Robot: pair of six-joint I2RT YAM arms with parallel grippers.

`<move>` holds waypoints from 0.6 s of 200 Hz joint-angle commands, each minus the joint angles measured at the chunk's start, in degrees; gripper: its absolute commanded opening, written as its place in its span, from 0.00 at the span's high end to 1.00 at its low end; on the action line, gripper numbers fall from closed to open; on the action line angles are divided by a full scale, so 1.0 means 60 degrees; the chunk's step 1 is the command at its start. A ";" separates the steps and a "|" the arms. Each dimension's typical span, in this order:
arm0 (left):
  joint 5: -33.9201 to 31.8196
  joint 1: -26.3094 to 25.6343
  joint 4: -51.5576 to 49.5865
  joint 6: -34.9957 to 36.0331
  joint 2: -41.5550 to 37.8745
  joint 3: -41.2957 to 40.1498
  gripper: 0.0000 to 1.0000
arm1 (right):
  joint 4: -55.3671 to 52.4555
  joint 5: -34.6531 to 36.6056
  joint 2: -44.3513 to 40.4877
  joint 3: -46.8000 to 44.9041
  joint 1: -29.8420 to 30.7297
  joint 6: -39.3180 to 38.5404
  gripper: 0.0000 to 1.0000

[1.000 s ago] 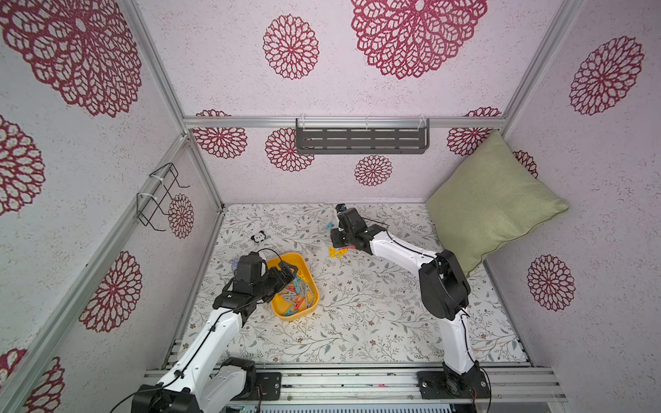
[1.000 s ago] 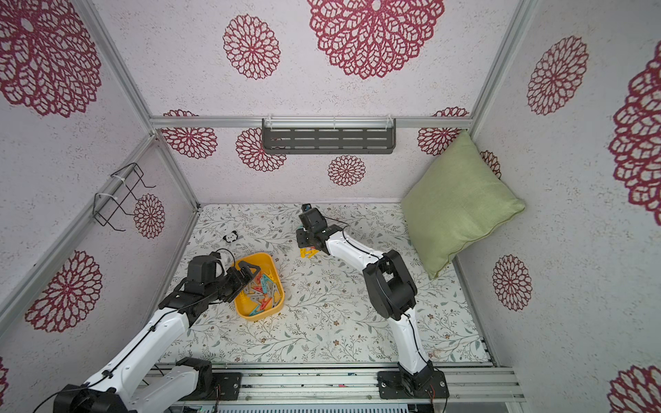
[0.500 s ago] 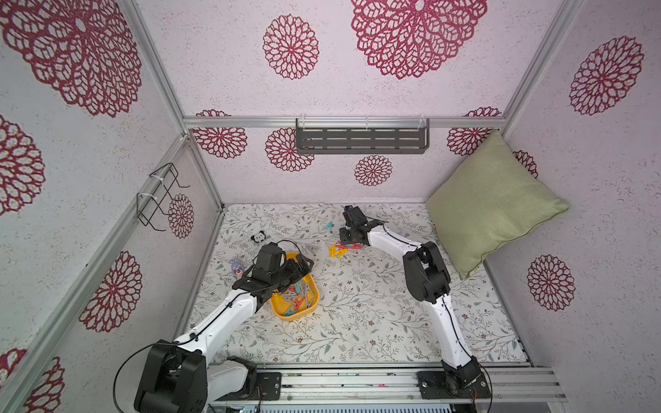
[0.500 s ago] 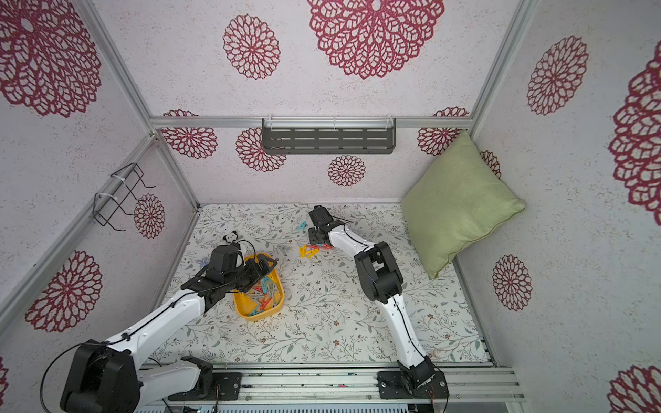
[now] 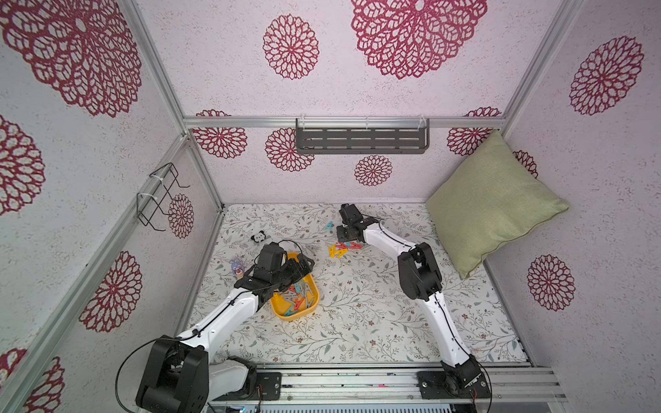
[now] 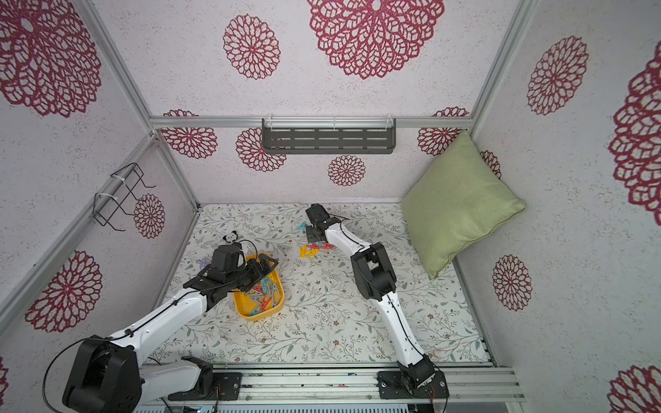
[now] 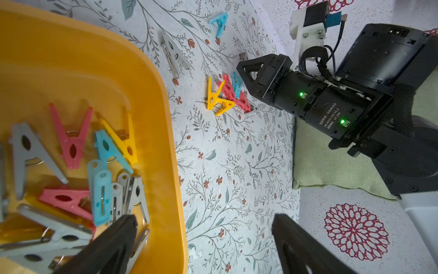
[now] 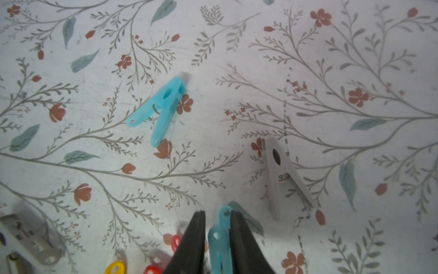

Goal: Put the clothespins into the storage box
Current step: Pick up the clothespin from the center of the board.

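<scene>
Near the back wall [image 5: 322, 186], right gripper [image 8: 216, 212] is closing around a teal clothespin [image 8: 219, 242] beside the loose clothespins [image 5: 341, 248], probably to carry it; left gripper [image 7: 203, 218] hangs wide open, empty, over the storage box [image 7: 166, 142] rim, which holds many pins.

In a top view the yellow storage box [image 5: 279, 309], holding mixed clothespins [image 5: 297, 297], sits left of the table's [image 5: 361, 321] middle, the left gripper [image 5: 304, 266] over its far end. Nearer the far edge the right gripper [image 5: 345, 239] points down just beside a loose red-and-yellow heap [image 5: 341, 247]; a teal pin [image 5: 329, 226] lies close by. A panda toy [image 5: 258, 236] and purple plush [image 5: 236, 266] lie by the left edge.
</scene>
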 commanded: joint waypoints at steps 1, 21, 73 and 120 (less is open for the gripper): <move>-0.0041 -0.0112 0.0239 -0.0010 -0.0055 0.0034 0.03 | -0.0203 0.0282 -0.0022 0.0268 -0.0046 -0.0016 0.76; -0.0083 -0.0125 0.0231 -0.0043 -0.0183 -0.0040 0.03 | -0.0268 0.0293 0.0025 0.0334 -0.0058 -0.0028 0.75; -0.0151 -0.0151 0.0111 -0.0083 -0.0443 -0.0160 0.03 | -0.0394 0.0343 0.0082 0.0387 -0.0050 -0.0016 0.85; -0.0378 -0.0151 -0.0295 0.0025 -0.0854 -0.0130 0.03 | 0.0065 0.0250 -0.0865 -0.0365 0.0101 -0.0008 0.89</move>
